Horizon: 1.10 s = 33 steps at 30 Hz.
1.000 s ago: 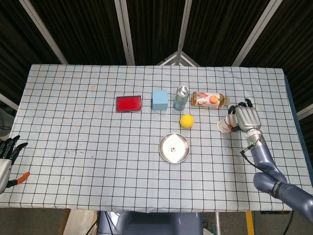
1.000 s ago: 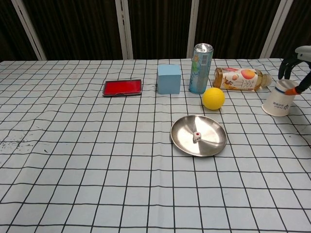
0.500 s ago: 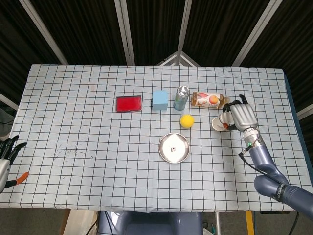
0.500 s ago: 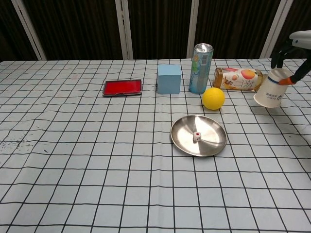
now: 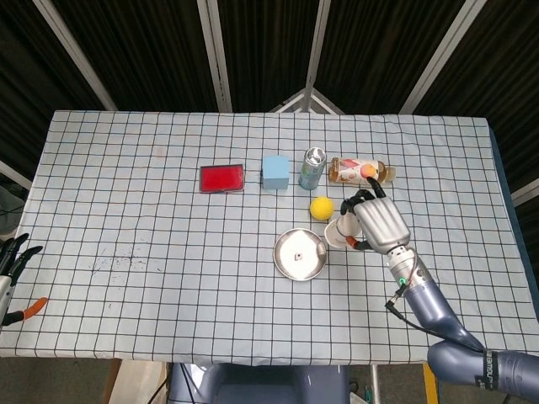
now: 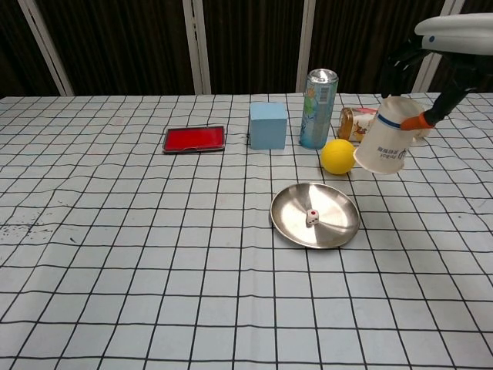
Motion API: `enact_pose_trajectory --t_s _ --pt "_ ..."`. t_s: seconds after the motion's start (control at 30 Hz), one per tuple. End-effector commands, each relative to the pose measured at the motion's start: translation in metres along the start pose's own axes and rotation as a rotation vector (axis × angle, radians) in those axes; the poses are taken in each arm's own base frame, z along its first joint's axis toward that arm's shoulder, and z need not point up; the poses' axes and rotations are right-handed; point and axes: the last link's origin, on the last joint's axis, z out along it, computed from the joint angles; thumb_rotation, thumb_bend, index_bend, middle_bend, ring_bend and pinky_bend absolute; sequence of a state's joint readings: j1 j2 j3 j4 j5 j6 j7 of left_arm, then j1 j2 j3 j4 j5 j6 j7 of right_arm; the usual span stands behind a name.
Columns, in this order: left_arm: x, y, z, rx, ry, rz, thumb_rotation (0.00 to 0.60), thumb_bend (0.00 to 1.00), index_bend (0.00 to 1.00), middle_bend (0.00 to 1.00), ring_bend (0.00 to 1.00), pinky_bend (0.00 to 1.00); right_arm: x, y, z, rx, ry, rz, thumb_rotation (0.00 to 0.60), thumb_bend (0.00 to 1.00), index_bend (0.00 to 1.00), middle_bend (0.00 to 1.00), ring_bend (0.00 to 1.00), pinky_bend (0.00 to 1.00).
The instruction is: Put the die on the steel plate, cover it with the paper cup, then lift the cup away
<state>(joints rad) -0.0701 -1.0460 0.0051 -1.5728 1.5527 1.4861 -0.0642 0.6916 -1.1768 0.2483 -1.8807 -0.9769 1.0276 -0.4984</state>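
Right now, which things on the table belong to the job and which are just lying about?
Job: die, plate, cup held by right hand.

Lying about: red case, blue block, can, juice bottle, yellow ball.

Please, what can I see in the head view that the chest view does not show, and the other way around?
Only the head view shows the left hand, at the table's left edge, and the right forearm. Only the chest view shows the die's red dot and the blue band on the cup. Both show the right hand holding the cup mouth-down beside the plate, the die on the plate, and the ball, can, cube and red case.
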Motion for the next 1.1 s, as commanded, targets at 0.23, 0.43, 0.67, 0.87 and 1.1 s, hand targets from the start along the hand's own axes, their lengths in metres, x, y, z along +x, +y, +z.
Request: enact_pose_trajectory --t_s 0.23,0.43,0.67,0.87,1.1 --pt "-0.001 0.000 0.002 0.004 -0.002 0.004 0.600 0.29 0.15 0.00 0.00 0.02 -0.017 -0.023 -0.002 0.034 0.002 0.010 0.600 0.37 0.51 0.51 0.25 0.00" --pt "-0.002 0.000 0.003 0.005 -0.006 0.010 0.600 0.29 0.15 0.00 0.00 0.02 -0.033 -0.030 -0.002 0.049 0.014 0.025 0.600 0.37 0.51 0.51 0.25 0.00" --pt "-0.003 0.001 0.003 0.005 -0.008 0.013 0.600 0.29 0.15 0.00 0.00 0.02 -0.047 -0.040 -0.002 0.074 0.015 0.041 0.600 0.38 0.51 0.51 0.25 0.00" --pt "-0.002 0.001 0.003 0.007 -0.008 0.013 0.600 0.29 0.15 0.00 0.00 0.02 -0.058 -0.049 0.003 0.091 0.003 0.047 0.600 0.38 0.50 0.51 0.26 0.00" --pt "0.000 -0.001 0.004 0.010 -0.001 0.006 0.600 0.29 0.15 0.00 0.00 0.02 -0.071 -0.051 0.010 0.093 -0.015 0.056 0.600 0.38 0.51 0.51 0.26 0.00"
